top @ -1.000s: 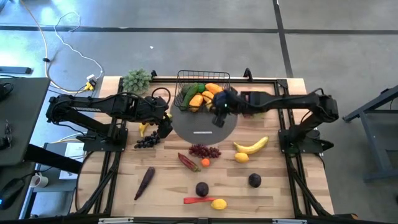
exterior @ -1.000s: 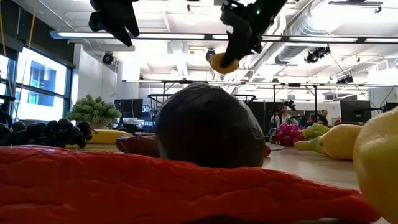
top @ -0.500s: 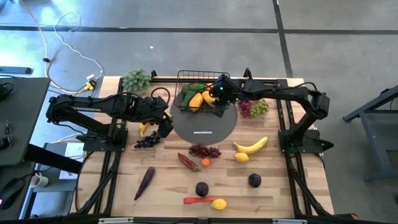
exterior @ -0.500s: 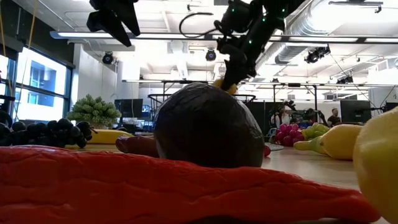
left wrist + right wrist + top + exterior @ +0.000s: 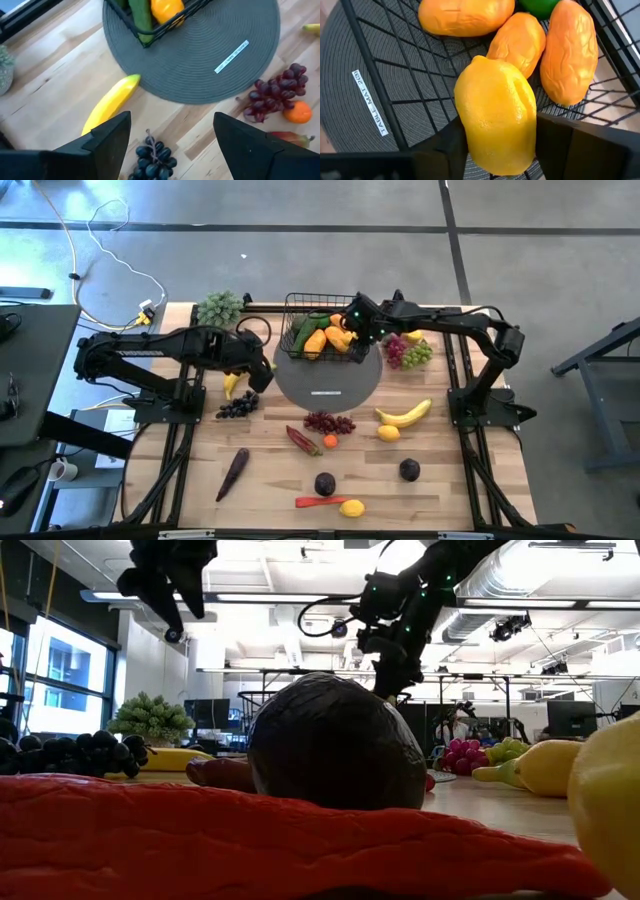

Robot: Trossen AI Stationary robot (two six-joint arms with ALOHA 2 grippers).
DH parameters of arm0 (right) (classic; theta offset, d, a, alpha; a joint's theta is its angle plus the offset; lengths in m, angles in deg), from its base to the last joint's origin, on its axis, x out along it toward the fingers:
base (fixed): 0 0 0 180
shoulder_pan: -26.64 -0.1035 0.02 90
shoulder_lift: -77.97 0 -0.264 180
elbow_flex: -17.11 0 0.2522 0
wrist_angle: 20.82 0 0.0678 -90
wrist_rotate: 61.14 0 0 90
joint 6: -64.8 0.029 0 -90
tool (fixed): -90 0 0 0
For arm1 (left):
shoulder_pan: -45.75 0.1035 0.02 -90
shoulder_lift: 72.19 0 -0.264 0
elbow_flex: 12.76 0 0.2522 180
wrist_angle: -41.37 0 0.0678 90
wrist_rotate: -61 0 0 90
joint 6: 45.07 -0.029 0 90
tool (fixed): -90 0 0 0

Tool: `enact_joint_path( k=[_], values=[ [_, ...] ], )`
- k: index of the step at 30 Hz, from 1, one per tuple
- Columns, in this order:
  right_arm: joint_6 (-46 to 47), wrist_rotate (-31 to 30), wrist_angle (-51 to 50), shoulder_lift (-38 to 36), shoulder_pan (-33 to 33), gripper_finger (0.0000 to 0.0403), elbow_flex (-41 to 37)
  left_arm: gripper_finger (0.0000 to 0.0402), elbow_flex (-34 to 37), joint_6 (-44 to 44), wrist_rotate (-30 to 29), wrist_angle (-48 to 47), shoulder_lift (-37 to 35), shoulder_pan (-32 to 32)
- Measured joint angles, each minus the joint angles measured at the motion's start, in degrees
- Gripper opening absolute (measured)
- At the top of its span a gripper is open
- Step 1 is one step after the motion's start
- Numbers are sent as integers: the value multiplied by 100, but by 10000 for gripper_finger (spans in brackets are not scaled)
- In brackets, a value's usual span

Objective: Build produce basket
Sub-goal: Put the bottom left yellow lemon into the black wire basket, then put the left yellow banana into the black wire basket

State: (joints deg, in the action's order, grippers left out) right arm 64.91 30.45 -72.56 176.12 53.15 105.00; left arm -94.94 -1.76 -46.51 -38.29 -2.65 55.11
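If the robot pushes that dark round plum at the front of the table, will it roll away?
Probably yes. The plum looks round and smooth, and it sits loose on the flat wooden table, so a push would likely send it rolling. Its skin looks a bit shiny in the low view, so it might also slip between fingers. It seems hard rather than squishy.

Lighting is bright and even in the high view; the wooden table (image 5: 440, 480) shows only soft, short shadows beneath the arms. In the low view, ceiling strip lights (image 5: 330, 597) burn out to white glare, leaving the arms as dark silhouettes. The near red chilli (image 5: 250, 840) is slightly out of focus. In the right wrist view the lemon (image 5: 496, 114) is sharp with mild highlights.
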Motion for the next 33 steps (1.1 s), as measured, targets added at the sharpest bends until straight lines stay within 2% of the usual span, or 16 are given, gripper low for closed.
enact_joint_path(
  k=[5,10,19,33],
  values=[
    [-113,17,3,0,12,208,0,275,160,-116,214,-52,0,205],
    [-160,17,1,0,16,227,0,275,530,-144,449,-43,0,409],
    [-44,17,-36,-55,23,231,4,275,901,-429,617,-46,0,762],
    [-56,-5,-37,-609,163,232,4,275,1687,-900,916,-66,0,1609]
  ],
)
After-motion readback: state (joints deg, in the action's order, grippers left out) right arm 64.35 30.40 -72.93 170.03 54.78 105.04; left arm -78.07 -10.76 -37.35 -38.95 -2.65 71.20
